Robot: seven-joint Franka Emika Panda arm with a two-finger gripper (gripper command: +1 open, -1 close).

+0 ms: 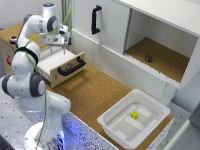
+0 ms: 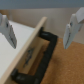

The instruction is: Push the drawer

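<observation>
The drawer (image 1: pixel 56 62) is a shallow light-wood box with a pale front panel and a black horizontal bar handle (image 1: pixel 71 66). It stands pulled out from the cabinet at the exterior view's left. My gripper (image 1: pixel 63 46) hangs above the drawer's inside, just behind the front panel, and touches nothing. In the wrist view the fingers (image 2: pixel 74 30) are spread wide and empty, with the gripper (image 2: pixel 40 32) over the drawer's front edge (image 2: pixel 31 47) and the handle (image 2: pixel 39 60) below it.
A white cabinet door with a vertical black handle (image 1: pixel 95 20) stands behind the drawer. An open compartment (image 1: pixel 160 57) holds a small dark object (image 1: pixel 148 58). A white plastic tub (image 1: pixel 115 122) with a yellow block (image 1: pixel 134 114) sits on the cork counter (image 1: pixel 95 92).
</observation>
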